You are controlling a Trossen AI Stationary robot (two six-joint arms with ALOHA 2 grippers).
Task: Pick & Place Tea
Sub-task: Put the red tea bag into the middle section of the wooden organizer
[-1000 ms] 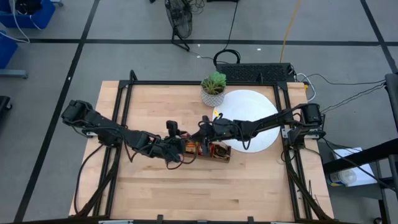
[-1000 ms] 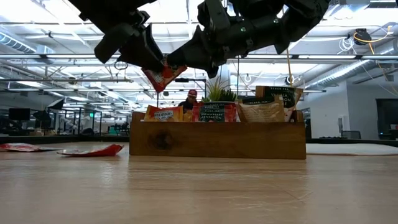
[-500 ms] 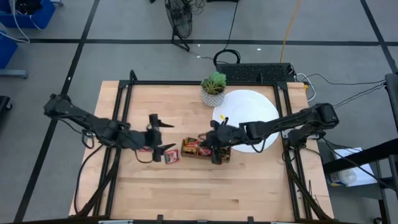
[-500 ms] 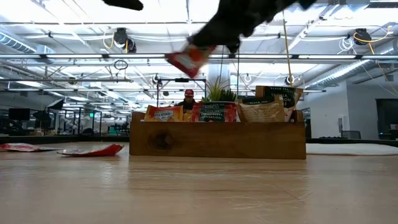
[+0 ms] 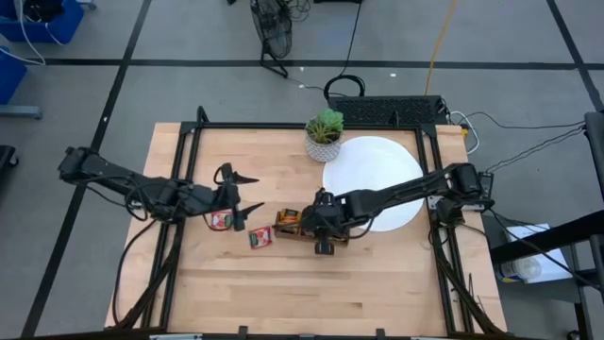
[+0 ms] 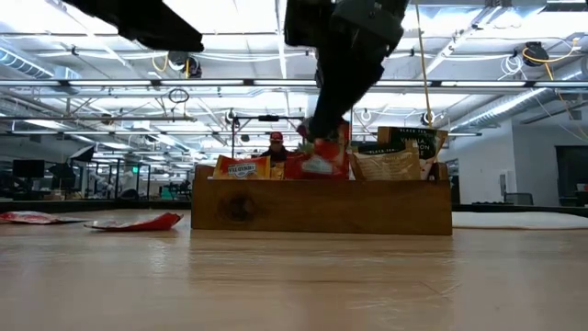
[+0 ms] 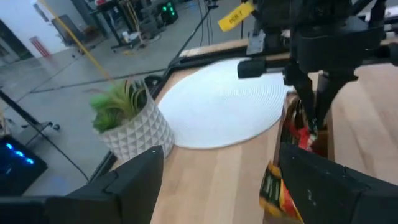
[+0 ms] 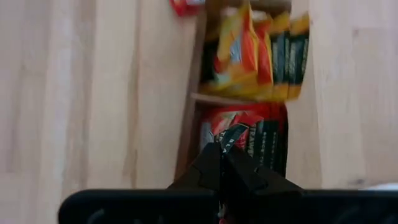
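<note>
My right end effector (image 6: 317, 138), pinching a red sachet (image 6: 320, 162), lowers it straight into the tray's (image 6: 322, 208) middle compartment; left end effector (image 5: 241, 193) spread, idle.

From above, the right claw (image 5: 324, 247) hides part of the wooden tray (image 5: 286, 227). The words on the tea packs (image 6: 241, 168) are too small to read.
</note>
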